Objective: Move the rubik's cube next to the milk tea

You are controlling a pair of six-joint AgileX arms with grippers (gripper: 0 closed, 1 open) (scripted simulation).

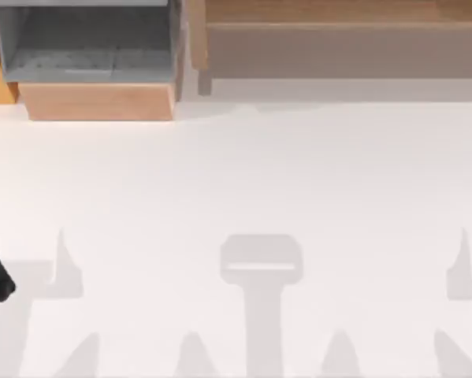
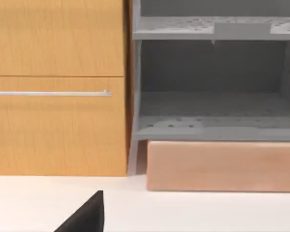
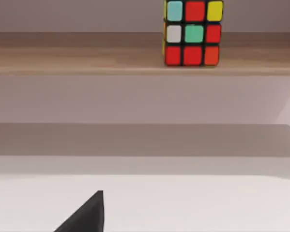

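Rubik's cube [image 3: 193, 33] is sitting upright on the wooden shelf [image 3: 86, 53], awaiting pickup, while both arms are idling low, finger state impossible to tell.

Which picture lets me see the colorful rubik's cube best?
The right wrist view. There the rubik's cube faces the camera on a wooden shelf, its red, teal, white, yellow and orange squares plain to see. The top view catches at most a yellow speck at its top right corner. The left wrist view faces a grey cabinet instead.
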